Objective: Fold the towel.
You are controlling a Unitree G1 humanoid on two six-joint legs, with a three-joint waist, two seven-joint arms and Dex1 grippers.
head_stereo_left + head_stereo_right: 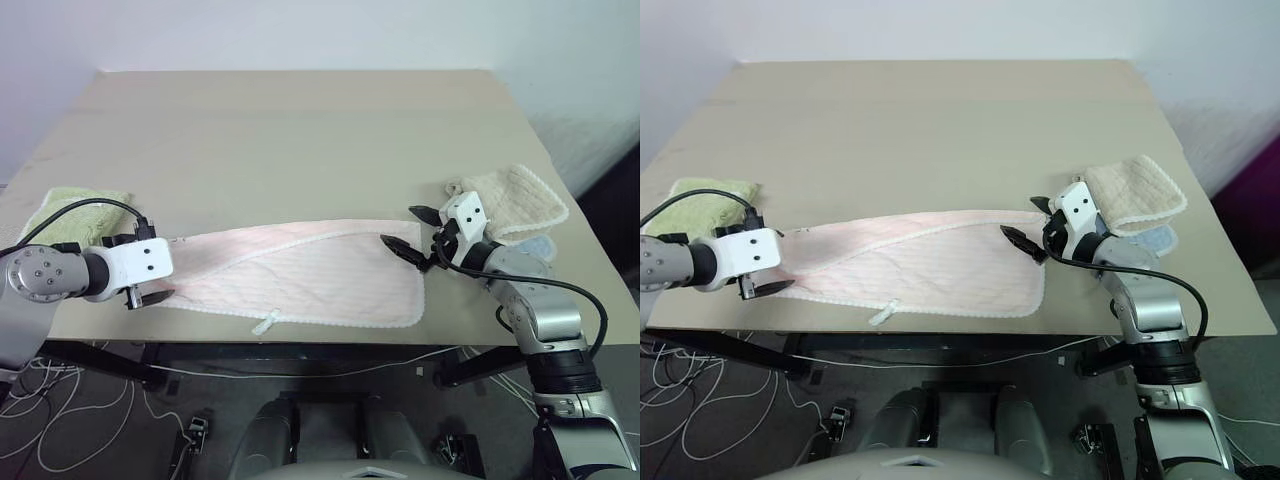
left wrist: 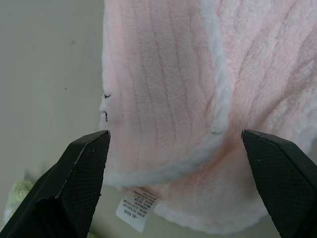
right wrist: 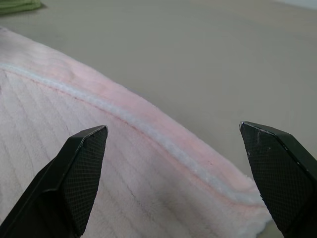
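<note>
Pink towel [image 1: 300,275] lying folded lengthwise into a long strip along the near edge of the beige surface [image 1: 300,130], white trim running diagonally across the top layer, small white loop tag [image 1: 265,323] sticking out at the near edge. In the left wrist view, printed care label [image 2: 136,208] peeking out under the towel's end.

Left tool [image 1: 150,297] hanging at the towel's left end, fingers [image 2: 84,163] spread wide w/ nothing between them, towel end lying between and beyond the tips; contact w/ the cloth not clear.

Right tool [image 1: 412,234] hovering over the towel's right end, near the far right corner, fingers [image 3: 84,158] likewise spread wide & gripping nothing; white-trimmed edge running across underneath in the right wrist view.

Light green folded towel [image 1: 70,205] sitting on the surface just behind the left arm, near the left edge. Beige folded towel [image 1: 515,200] lying by the right edge, just behind the right tool, w/ a pale blue cloth [image 1: 535,245] showing from under its near side.

Black cables [image 1: 70,215] looping over both wrists.
</note>
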